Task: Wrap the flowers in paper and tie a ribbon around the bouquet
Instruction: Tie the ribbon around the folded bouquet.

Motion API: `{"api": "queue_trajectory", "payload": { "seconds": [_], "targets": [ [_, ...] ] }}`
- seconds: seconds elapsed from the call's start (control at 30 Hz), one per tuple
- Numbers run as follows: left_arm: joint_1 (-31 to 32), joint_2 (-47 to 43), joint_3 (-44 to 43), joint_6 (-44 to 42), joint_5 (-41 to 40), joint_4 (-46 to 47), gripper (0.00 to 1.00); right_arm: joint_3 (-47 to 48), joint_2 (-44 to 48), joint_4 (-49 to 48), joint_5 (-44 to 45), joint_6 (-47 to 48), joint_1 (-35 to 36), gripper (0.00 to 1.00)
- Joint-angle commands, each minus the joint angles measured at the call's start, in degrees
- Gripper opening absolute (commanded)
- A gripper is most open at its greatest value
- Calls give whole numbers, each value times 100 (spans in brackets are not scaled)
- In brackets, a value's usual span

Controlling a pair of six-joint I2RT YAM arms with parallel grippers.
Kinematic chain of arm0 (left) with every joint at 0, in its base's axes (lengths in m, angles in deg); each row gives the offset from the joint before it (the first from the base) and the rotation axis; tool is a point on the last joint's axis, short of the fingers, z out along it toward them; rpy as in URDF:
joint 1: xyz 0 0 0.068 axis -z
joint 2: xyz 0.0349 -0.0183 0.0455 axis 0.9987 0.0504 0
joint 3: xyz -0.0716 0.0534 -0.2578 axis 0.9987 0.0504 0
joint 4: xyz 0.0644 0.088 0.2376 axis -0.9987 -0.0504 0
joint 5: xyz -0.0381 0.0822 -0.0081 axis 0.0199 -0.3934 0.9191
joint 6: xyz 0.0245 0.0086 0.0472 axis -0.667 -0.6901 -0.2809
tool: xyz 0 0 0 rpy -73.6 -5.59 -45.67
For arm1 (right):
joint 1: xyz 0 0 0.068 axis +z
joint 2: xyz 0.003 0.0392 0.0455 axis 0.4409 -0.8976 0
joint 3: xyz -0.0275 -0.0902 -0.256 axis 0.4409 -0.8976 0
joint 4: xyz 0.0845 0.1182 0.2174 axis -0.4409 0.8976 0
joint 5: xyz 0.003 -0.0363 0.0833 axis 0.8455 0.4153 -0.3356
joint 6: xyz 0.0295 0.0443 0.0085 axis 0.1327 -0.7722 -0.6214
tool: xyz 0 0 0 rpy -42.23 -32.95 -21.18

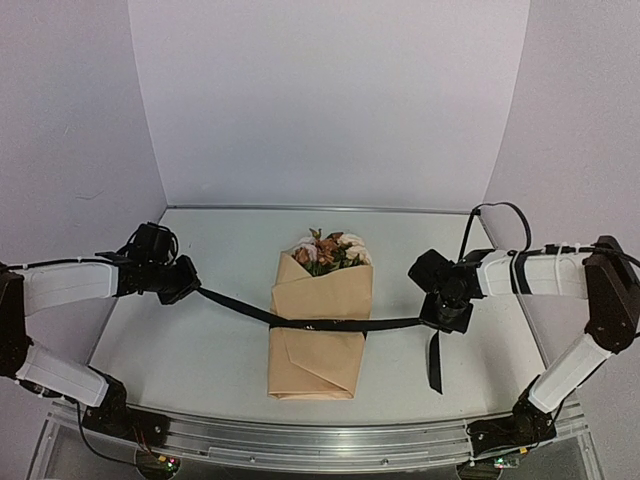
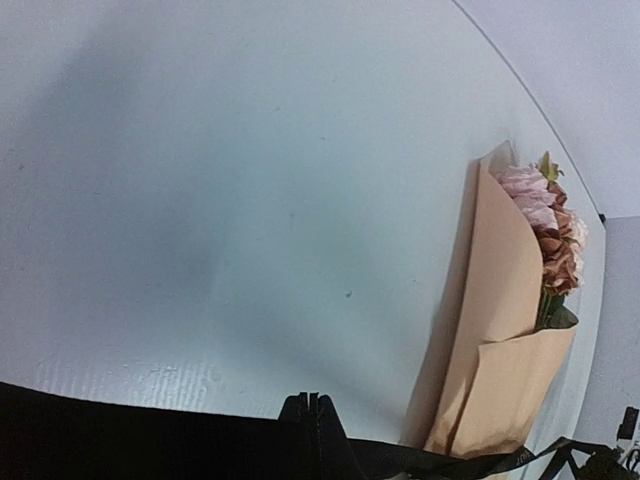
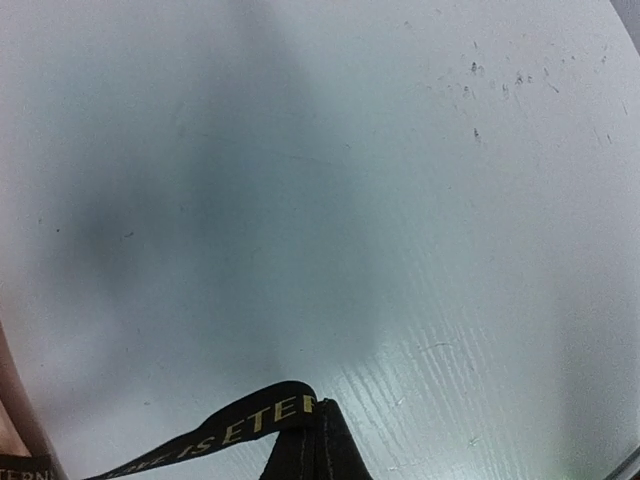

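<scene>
I see the bouquet (image 1: 320, 325) mid-way across the table (image 1: 180, 350), blooms toward its far edge, ribbon (image 1: 240, 308) taut across its waist, left gripper (image 1: 190, 287) and right gripper (image 1: 445, 318) each clenched on an end, forearms reaching inward, gold lettering reads "IS ETER"

The left end effector (image 2: 311, 425) sat pinched together at the bottom edge, gripping the black ribbon (image 2: 425, 459), which ran right to the bouquet's (image 2: 500, 330) narrow part. The bouquet lay on the pale bench (image 2: 220, 200), pink and rust flowers (image 2: 548, 225) showing from its kraft paper (image 2: 505, 385).
</scene>
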Motion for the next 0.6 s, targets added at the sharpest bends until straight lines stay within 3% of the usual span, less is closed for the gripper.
{"api": "queue_trajectory", "payload": {
  "seconds": [0.0,0.57],
  "targets": [
    [-136,-213,94,-76,-275,-255,0,-55,66,218,69,-65,-286,0],
    [-1290,437,279,-382,-596,-674,0,-224,54,187,-330,112,-1522,0]
  ]
}}
